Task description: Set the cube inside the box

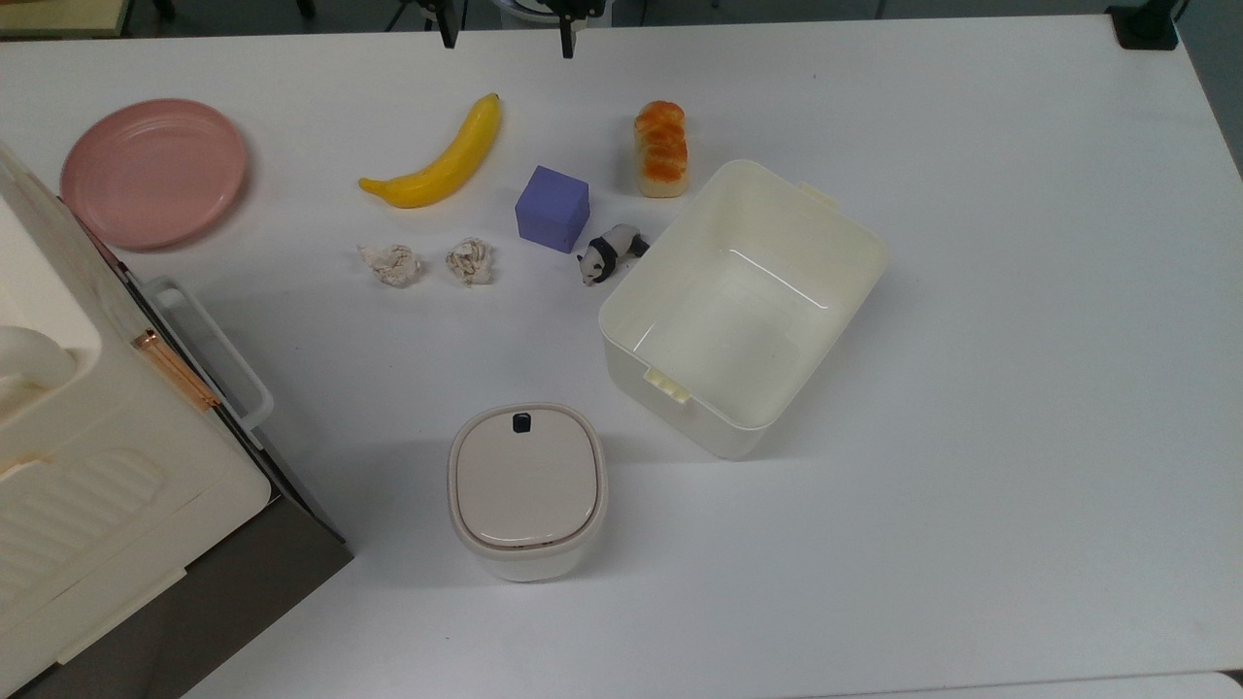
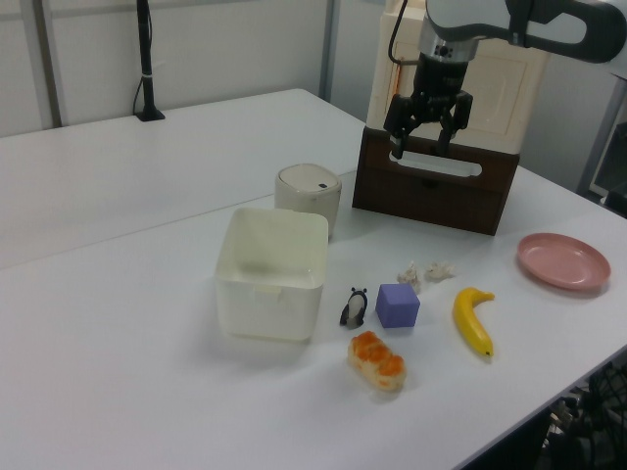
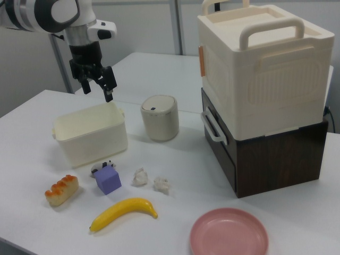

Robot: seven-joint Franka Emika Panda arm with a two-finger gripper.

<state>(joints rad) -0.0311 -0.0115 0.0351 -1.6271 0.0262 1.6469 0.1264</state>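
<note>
On the white table (image 1: 971, 388), the purple-blue cube (image 1: 552, 208) is seen resting just beside the cream-white box (image 1: 855, 282), off the box's left wall in the top view, with a small panda figure (image 1: 610, 255) lying between cube and box. A bread loaf toy (image 1: 661, 148) is placed near the cube, toward the top view's upper right of it, and a banana (image 1: 442, 160) is laid to the top view's left of it. Two crumpled paper balls (image 1: 390, 264) are found below the banana. A lidded bin (image 1: 526, 488) with a black button is set near the box. The gripper (image 2: 425, 142) is held in the air well apart from the cube, its fingers spread and nothing grasped.
</note>
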